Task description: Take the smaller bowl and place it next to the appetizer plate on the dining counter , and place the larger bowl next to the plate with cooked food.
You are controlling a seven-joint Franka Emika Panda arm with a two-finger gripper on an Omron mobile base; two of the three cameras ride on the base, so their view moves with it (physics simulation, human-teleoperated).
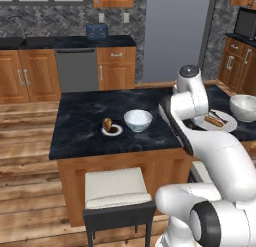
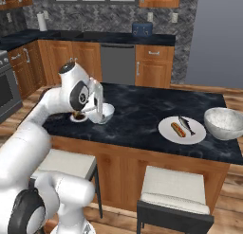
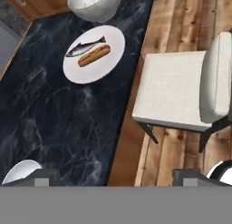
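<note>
On the dining counter (image 1: 80,116) the smaller bowl (image 1: 138,120), pale blue with a white inside, stands upright just right of the appetizer plate (image 1: 112,129) with its brown food piece. Far along to the right, the larger bowl (image 1: 245,107) rests beside the plate with cooked food (image 1: 217,121), which bears a sausage and a fish. My gripper (image 3: 115,177) hovers open above the counter's front edge, and nothing is between its fingertips (image 3: 41,177). The smaller bowl (image 3: 20,171) lies just outside the left tip. In the right base view my hand hangs close over the smaller bowl (image 2: 105,113).
Two white-cushioned stools (image 1: 116,188) (image 2: 173,185) stand against the counter's front; one stool (image 3: 174,89) lies ahead of my hand over the wooden floor. Wall counters with a toaster (image 1: 96,31) and a dishwasher (image 1: 76,68) run behind. My own arm (image 1: 192,103) crosses the counter's middle.
</note>
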